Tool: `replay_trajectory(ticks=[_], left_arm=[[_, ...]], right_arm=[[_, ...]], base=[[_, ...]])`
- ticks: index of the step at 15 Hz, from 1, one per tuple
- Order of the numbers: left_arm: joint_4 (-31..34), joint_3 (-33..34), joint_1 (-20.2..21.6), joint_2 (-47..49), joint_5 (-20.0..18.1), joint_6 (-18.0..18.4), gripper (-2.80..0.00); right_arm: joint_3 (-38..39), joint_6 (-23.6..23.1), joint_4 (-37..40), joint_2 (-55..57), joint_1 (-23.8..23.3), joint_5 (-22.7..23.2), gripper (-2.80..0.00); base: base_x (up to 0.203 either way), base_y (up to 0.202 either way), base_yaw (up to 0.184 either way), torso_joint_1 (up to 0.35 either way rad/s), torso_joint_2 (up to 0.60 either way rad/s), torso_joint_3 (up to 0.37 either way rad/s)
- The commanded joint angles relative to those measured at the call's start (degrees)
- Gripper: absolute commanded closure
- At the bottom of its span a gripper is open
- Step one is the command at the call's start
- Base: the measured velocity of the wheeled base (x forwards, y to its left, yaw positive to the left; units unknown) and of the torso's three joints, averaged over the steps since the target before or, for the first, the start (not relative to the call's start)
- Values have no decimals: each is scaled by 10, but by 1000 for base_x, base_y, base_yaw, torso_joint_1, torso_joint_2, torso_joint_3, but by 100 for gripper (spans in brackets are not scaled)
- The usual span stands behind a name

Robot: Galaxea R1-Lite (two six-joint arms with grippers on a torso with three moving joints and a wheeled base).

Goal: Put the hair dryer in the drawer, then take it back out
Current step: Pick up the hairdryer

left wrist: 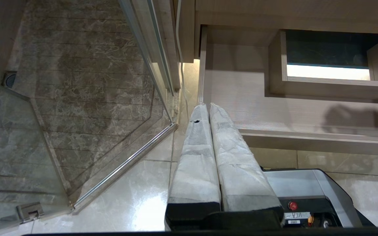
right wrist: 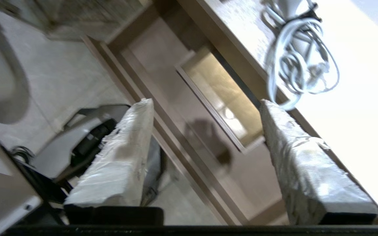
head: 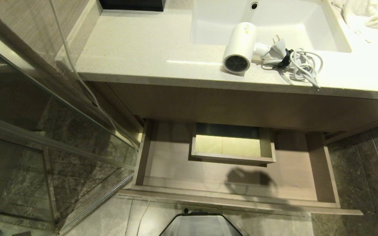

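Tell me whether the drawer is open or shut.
Open. The drawer is pulled out below the countertop, its bare wood floor and rear cutout box exposed; nothing lies inside.

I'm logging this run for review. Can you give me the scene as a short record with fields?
hair dryer: lying on the counter by the sink, cord coiled beside it
drawer: pulled open, nothing inside
right tool: open, holding nothing
left tool: shut, parked low beside the drawer

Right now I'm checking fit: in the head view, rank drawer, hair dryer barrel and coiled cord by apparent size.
1. drawer
2. and 3. hair dryer barrel and coiled cord look alike; unranked.
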Motion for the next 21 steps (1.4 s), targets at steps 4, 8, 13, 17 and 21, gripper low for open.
replay_trajectory(ticks=[4, 8, 13, 17, 21], left_arm=[[0, 1, 0, 0, 0, 0, 0], [0, 1, 0, 0, 0, 0, 0], [0, 1, 0, 0, 0, 0, 0], [0, 1, 0, 0, 0, 0, 0], [0, 1, 0, 0, 0, 0, 0]], right_arm=[[-1, -133, 34, 59, -21, -120, -280], [-1, -225, -3, 97, -16, -124, -280], [-1, -240, -107, 147, 4, -126, -280], [-4, -260, -195, 177, 18, -195, -280], [-4, -257, -213, 195, 43, -274, -280]], base=[[0, 0, 0, 0, 0, 0], [0, 0, 0, 0, 0, 0], [0, 0, 0, 0, 0, 0], [0, 0, 0, 0, 0, 0], [0, 0, 0, 0, 0, 0]])
